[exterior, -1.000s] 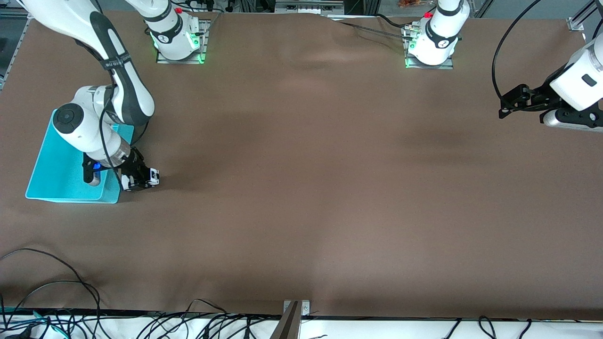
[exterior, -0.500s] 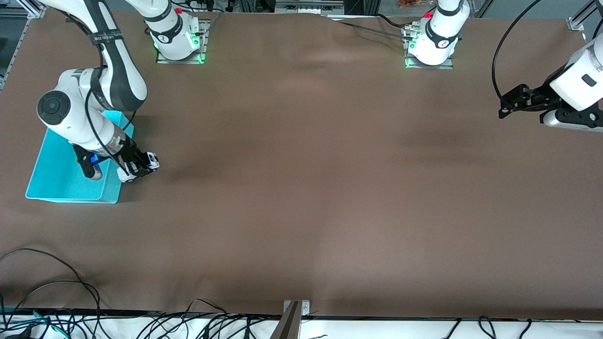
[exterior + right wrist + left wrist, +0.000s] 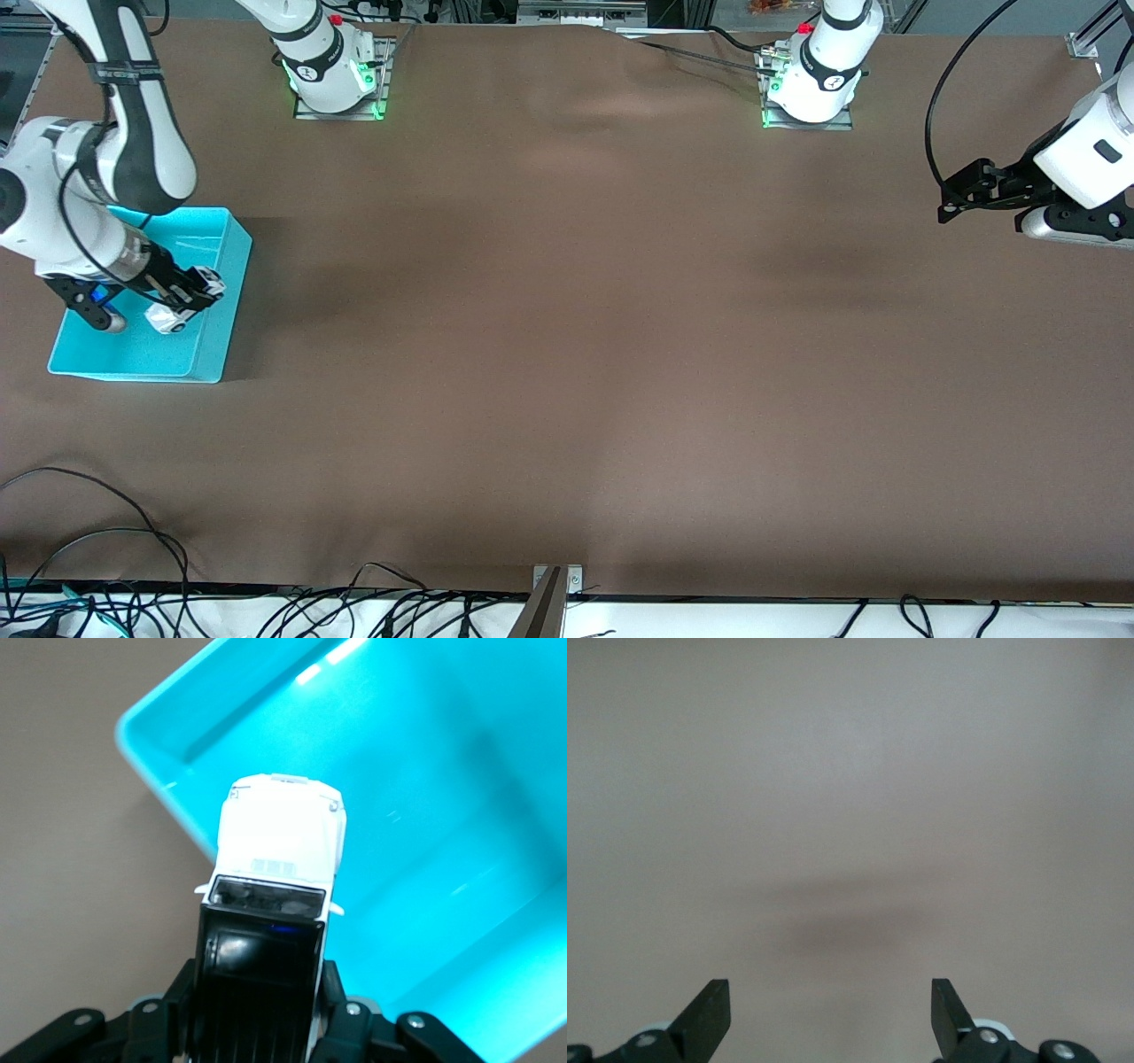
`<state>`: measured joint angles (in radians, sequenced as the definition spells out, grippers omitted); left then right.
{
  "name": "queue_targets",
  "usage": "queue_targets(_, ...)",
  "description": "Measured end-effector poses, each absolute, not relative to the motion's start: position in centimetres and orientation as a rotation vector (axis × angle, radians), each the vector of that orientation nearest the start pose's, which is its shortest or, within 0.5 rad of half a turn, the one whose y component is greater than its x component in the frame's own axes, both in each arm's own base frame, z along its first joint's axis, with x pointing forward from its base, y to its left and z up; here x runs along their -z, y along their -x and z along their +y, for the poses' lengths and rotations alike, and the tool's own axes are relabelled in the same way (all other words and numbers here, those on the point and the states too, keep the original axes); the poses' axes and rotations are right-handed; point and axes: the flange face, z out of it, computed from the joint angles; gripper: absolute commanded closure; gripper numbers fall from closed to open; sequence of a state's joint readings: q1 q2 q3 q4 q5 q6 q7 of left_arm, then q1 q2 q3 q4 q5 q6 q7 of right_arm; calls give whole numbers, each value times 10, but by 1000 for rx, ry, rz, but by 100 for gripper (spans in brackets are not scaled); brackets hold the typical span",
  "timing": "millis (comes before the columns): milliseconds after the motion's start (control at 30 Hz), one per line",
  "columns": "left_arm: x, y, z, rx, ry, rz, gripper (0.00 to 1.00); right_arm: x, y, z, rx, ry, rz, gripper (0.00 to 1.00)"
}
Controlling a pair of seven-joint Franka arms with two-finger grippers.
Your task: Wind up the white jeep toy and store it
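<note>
While the right gripper (image 3: 190,292) hangs over the cyan bin (image 3: 213,354) pinching the white jeep toy (image 3: 282,843), storing is underway; next: lower, release. Left gripper (image 3: 831,1019) waits spread, over bare table.

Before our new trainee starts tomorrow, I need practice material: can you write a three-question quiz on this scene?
1. True or false: the right gripper holds the jeep.
2. The jeep is over: A) bare table, B) the bin, C) a robot base.
3. What state is the left gripper in, and is it holding anything?

Key: 1 true. 2 B. 3 Open and empty; its arm waits over the table.
</note>
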<state>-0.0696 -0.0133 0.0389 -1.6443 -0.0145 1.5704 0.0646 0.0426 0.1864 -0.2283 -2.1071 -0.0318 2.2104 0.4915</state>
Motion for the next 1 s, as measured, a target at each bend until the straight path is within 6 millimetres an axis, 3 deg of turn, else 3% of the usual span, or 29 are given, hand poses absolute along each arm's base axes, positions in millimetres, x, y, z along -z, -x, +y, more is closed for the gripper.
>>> queue_targets(300,-597,-548,-19,-95,3153,151,0,-325,-535,-163,-184,3139,747,100)
queue_targets(500,-597,-548,-19,-95,3153,151,0,-298,-518,-189,-305,3190,500,100)
queue_targets(733,-597,-548,-19,-95,3153,151,0,-265,-506,-202,-442,3220,274,100)
queue_targets(1000,-597,-548,-19,-95,3153,151,0,-245,-506,-205,-480,3257,207,100)
